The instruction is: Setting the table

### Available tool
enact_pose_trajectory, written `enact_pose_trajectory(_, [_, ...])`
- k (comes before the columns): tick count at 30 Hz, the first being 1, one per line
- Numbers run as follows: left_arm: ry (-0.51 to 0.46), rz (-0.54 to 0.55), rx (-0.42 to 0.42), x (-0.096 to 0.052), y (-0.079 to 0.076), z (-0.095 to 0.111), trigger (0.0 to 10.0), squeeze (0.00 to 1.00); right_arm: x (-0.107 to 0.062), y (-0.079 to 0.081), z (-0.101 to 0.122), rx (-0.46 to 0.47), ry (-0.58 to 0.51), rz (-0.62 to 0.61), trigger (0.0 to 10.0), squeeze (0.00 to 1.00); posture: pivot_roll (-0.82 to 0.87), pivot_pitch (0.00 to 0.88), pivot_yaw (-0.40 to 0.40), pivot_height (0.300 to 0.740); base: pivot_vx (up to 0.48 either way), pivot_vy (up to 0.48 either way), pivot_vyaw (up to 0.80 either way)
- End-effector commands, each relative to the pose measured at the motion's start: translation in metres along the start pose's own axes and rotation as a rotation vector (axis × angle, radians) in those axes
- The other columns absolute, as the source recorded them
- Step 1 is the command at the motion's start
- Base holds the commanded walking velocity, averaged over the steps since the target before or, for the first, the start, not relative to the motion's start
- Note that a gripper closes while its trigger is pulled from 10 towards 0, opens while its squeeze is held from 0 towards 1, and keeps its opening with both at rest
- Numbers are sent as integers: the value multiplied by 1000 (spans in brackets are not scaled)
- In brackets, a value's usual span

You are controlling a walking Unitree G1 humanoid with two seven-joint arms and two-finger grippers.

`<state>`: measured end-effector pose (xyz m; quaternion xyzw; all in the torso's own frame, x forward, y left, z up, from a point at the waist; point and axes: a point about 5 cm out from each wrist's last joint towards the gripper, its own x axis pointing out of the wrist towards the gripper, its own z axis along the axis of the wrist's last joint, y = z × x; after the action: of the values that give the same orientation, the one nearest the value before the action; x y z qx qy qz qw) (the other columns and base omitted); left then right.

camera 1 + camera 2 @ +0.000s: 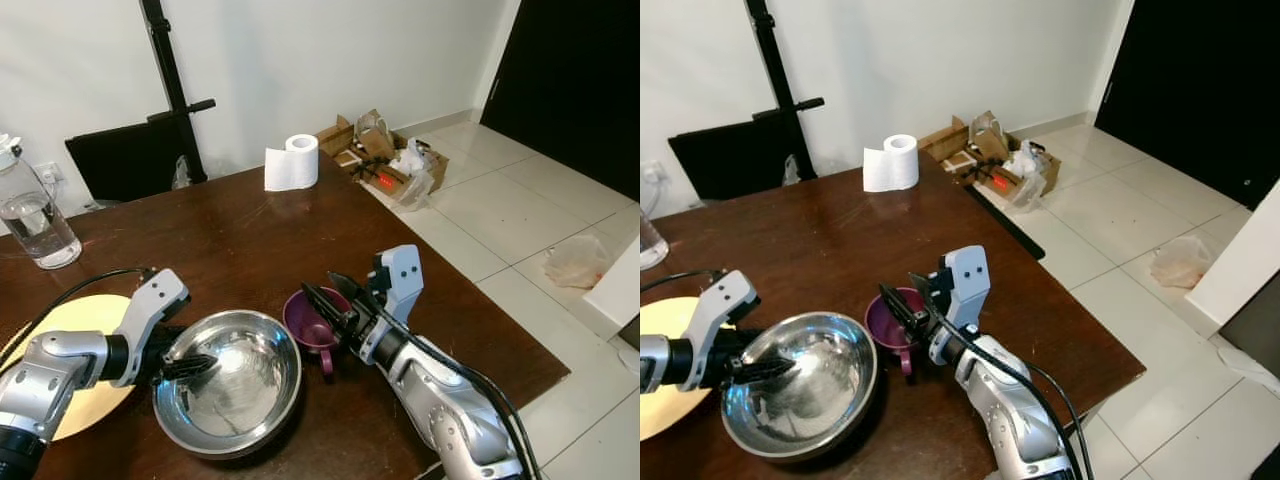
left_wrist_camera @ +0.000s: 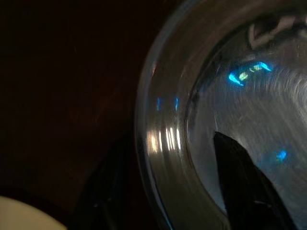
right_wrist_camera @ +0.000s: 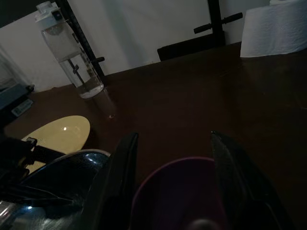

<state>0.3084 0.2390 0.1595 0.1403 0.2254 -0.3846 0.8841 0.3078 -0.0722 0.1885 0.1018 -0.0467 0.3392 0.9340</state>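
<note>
Not yet gripping the steel bowl (image 1: 228, 385), left end effector (image 1: 188, 366) straddles its rim.

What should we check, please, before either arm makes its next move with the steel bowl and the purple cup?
1. Left gripper placed on the steel bowl: ok, its jaws straddle the rim, one finger inside and one outside.
2. Left jaws clamped on the rim: not yet, they are open.
3. Right gripper placed at the purple cup: ok, jaws open with a finger on either side of it.
4. Cup upright on the table: ok, handle pointing toward the robot.
5. Bowl and cup apart: cannot tell, their rims look very close.
6. Yellow plate out of the bowl's way: not ok, it lies right beside the bowl under the left arm.
</note>
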Motion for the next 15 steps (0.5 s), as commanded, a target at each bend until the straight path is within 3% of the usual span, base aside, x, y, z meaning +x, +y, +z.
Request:
enact_pose_trajectory(1, [39, -5, -21, 3, -3, -10, 0, 0, -3, -1, -2, 4, 1, -6, 10000, 0, 54, 144, 103, 740, 0, 0, 0])
enact_pose_trajectory(15, [33, -4, -48, 1, -5, -11, 0, 0, -2, -2, -2, 1, -3, -11, 10000, 0, 55, 138, 107, 740, 0, 0, 0])
